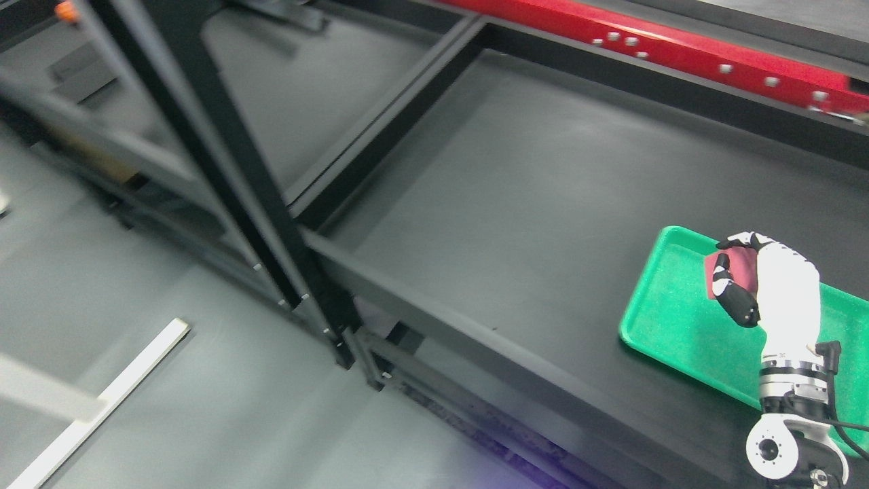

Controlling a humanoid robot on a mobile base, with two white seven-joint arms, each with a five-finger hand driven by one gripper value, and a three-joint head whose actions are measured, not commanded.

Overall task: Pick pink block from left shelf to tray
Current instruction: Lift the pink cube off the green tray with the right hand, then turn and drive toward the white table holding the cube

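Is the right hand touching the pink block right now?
Touching. In the head view the right hand has its dark thumb across the front of the pink block, with the fingers over its top edge, above the green tray.

A wide black shelf board [516,183] with a raised front lip is carrying a green tray [672,326], which is lying flat near its right end. A black upright post [231,156] is bounding the shelf on the left.

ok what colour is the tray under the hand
Green tray, clearest in the head view, beneath the right hand.
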